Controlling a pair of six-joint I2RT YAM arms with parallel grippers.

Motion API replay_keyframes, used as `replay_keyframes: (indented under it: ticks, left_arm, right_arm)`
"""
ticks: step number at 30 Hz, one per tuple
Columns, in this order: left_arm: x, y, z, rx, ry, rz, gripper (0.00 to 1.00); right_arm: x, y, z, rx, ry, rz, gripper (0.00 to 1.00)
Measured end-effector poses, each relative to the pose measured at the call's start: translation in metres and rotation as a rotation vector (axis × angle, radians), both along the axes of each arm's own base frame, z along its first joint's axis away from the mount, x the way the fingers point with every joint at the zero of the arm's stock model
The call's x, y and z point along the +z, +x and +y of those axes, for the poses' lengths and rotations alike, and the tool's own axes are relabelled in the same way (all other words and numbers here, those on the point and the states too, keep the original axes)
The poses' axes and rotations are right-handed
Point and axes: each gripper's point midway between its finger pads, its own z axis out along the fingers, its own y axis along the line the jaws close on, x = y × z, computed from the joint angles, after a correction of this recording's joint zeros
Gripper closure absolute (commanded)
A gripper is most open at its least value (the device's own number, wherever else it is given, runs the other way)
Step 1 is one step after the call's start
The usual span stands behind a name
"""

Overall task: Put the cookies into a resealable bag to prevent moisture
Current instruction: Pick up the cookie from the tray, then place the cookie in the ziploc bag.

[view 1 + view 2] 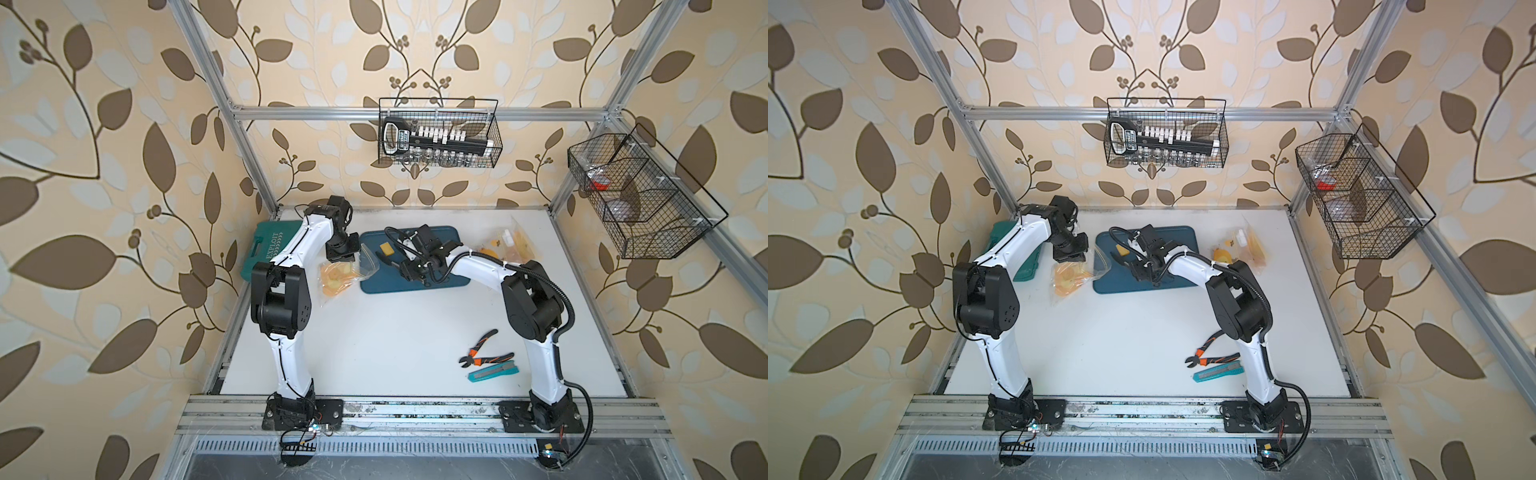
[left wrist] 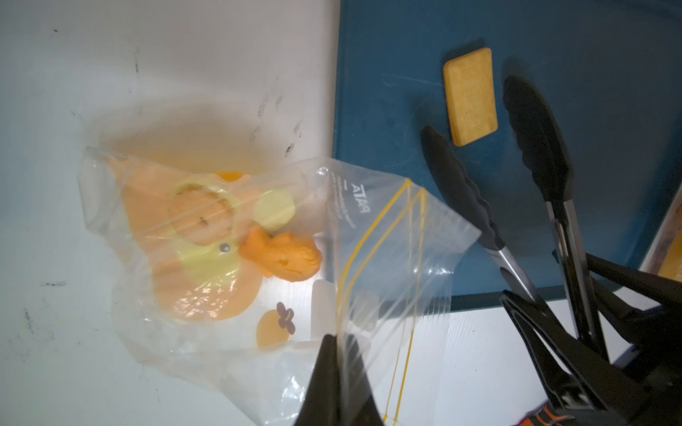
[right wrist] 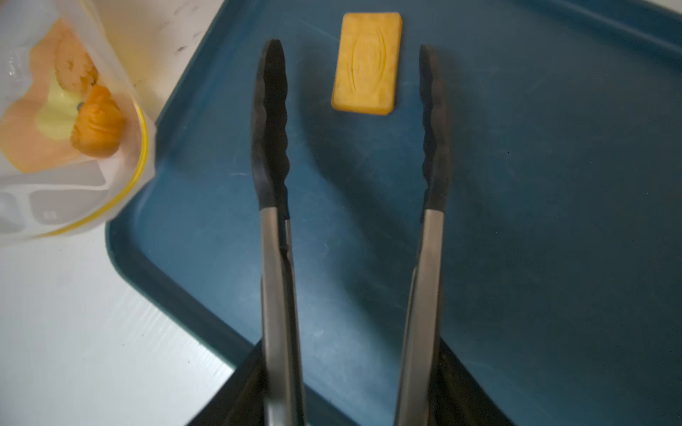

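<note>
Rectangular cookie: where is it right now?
In both top views the cookie lies on the tray, far-left part, just beyond the open tongs; the bag sits to its left.

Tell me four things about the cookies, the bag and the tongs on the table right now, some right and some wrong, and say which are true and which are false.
1. The yellow rectangular cookie lies on the blue tray. True.
2. The tongs are clamped on that cookie. False: their tips stand apart and neither touches it.
3. An orange fish-shaped cookie is inside the clear bag. True.
4. The left gripper holds the pliers. False: it is shut on the bag's edge, and the pliers lie on the table.
</note>
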Motion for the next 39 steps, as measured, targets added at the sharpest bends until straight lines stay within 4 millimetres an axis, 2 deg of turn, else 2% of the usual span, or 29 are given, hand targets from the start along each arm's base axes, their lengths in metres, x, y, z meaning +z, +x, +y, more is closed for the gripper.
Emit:
replay_keyframes:
  ticks: [6, 10, 14, 17, 20, 23, 26, 30, 35, 37, 39]
  left_arm:
    - [0.0, 0.0, 0.001, 0.001, 0.003, 0.0, 1.0]
    - [0.0, 0.0, 0.0, 0.001, 0.003, 0.0, 1.0]
    - [0.0, 0.0, -0.001, -0.002, -0.006, 0.001, 1.0]
    - [0.0, -0.001, -0.003, -0.004, -0.016, 0.003, 1.0]
    - [0.001, -0.001, -0.004, -0.006, -0.022, 0.004, 1.0]
    - [0.001, -0.001, -0.006, -0.009, -0.035, 0.005, 1.0]
    - [0.001, -0.002, -0.007, -0.011, -0.043, 0.007, 1.0]
    - [0.002, -0.002, -0.008, -0.012, -0.046, 0.007, 1.0]
    - [0.002, -0.002, -0.008, -0.012, -0.046, 0.007, 1.0]
    - [0.002, -0.002, -0.008, -0.012, -0.046, 0.007, 1.0]
    - [0.002, -0.002, -0.008, -0.013, -0.047, 0.007, 1.0]
  right_arm:
    - [-0.008, 0.004, 0.002, 0.005, -0.045, 0.004, 0.62]
    - [-0.01, 0.0, -0.002, 0.0, -0.064, 0.002, 0.66]
    - [-0.004, -0.017, -0.018, -0.017, -0.078, -0.013, 0.7]
    - [0.021, -0.035, -0.031, -0.029, -0.04, -0.053, 0.71]
    - [0.061, -0.045, -0.031, -0.021, 0.053, -0.126, 0.71]
    - [0.102, -0.051, -0.016, 0.028, 0.168, -0.202, 0.71]
    - [0.117, -0.06, 0.006, 0.099, 0.239, -0.225, 0.71]
    - [0.101, -0.074, 0.025, 0.171, 0.258, -0.167, 0.71]
    - [0.066, -0.083, 0.034, 0.207, 0.233, -0.077, 0.55]
    - [0.062, -0.085, 0.034, 0.207, 0.23, -0.061, 0.52]
    - [0.066, -0.083, 0.035, 0.202, 0.24, -0.071, 0.51]
